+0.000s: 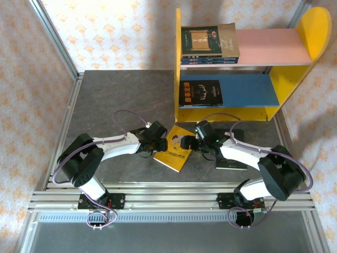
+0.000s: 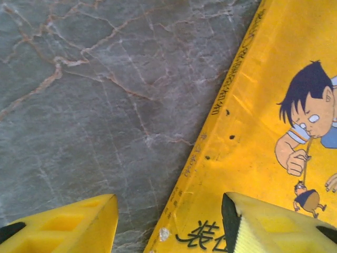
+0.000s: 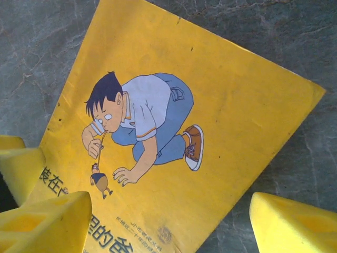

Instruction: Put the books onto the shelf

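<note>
A yellow book with a cartoon boy on its cover (image 1: 174, 148) lies flat on the table between my two grippers. My left gripper (image 1: 161, 141) is open, and its fingers (image 2: 68, 226) straddle the spine edge of the yellow book (image 2: 263, 105), one over the table and one over the cover. My right gripper (image 1: 186, 142) is open too, low over the yellow book (image 3: 221, 105), with its fingers (image 3: 47, 221) either side of the right edge. The shelf (image 1: 310, 31) stands at the back right. A stack of books (image 1: 209, 45) lies on its pink board and a black book with a yellow title (image 1: 200, 93) on its blue board.
A dark flat book (image 1: 231, 164) lies on the table, partly hidden under my right arm. The grey marbled table (image 1: 116, 95) is bare at the left and back. A metal frame rail (image 1: 63, 110) runs along the left edge.
</note>
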### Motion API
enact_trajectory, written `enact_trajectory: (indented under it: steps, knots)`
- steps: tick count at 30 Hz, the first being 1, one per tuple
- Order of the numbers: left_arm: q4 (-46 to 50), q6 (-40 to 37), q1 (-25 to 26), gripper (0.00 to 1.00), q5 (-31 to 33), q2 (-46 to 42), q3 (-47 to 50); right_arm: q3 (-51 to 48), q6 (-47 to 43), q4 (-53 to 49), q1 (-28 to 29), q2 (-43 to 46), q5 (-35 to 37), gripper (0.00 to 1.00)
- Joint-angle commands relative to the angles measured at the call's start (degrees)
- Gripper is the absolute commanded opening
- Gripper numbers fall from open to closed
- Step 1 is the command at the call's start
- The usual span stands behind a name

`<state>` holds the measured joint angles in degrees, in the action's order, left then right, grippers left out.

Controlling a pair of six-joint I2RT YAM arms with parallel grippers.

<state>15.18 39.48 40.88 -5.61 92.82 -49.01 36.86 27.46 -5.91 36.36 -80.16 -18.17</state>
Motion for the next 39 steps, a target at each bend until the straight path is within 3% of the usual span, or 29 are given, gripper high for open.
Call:
enact_trajectory:
  steps: [1, 14, 22, 39]
  knots:
    - [-2.19, -0.55, -0.01, 0.56, -1.58, 0.27, 0.94, 2.29, -0.47, 0.17, 0.38, -1.56, 3.86, 0.78]
    - [-4.16, -0.55, 0.49, 0.55, -4.46, -0.69, 2.92, 7.38, -2.67, 1.91, 0.38, -7.21, 3.07, 0.78]
    - [-13.06, 0.50, -0.13, 0.56, -11.28, -4.86, 6.94, 9.94, -5.37, -0.97, 0.29, -7.54, 4.59, 0.79]
    - [-2.73, -3.45, -2.37, 0.56, -2.93, -5.89, 2.30, 5.11, -2.96, -1.56, 0.48, -4.26, 3.54, 0.79]
